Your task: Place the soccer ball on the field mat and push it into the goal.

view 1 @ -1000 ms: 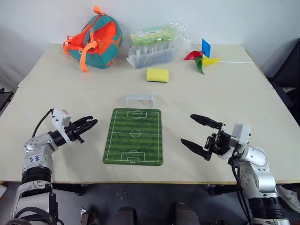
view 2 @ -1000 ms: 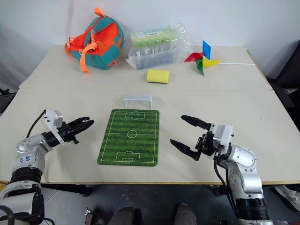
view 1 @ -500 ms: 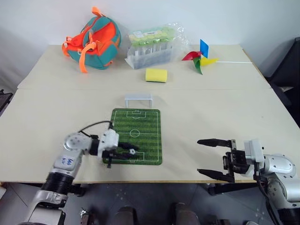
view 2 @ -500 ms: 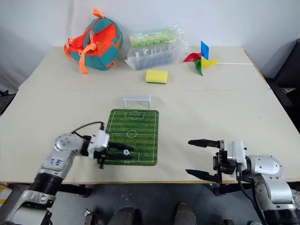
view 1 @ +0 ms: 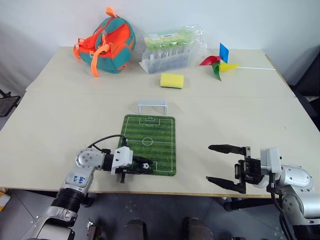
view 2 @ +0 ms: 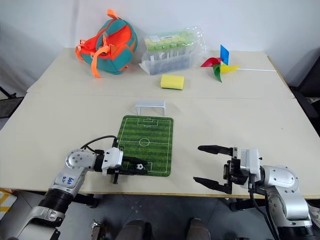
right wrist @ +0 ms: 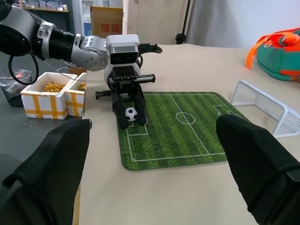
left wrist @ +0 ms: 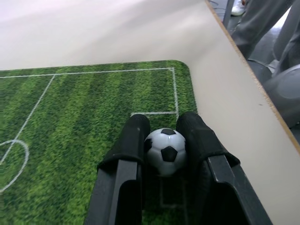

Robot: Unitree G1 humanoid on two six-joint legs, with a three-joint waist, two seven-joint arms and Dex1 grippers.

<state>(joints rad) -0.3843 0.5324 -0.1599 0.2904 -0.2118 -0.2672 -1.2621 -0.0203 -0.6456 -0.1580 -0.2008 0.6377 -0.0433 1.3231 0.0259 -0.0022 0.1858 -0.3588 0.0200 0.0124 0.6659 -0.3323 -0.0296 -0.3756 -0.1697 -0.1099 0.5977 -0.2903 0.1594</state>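
On a pale beige bench, the left gripper has its jaws closed on the tiny black-and-white soccer ball over the near end of the striped green field mat, while the right gripper hovers with jaws wide apart, empty.

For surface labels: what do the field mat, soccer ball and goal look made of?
Field mat: fuzzy turf-like pile, probably synthetic fibre. Soccer ball: smooth, glossy, likely hard plastic. Goal: thin white frame with fine mesh, seemingly plastic.
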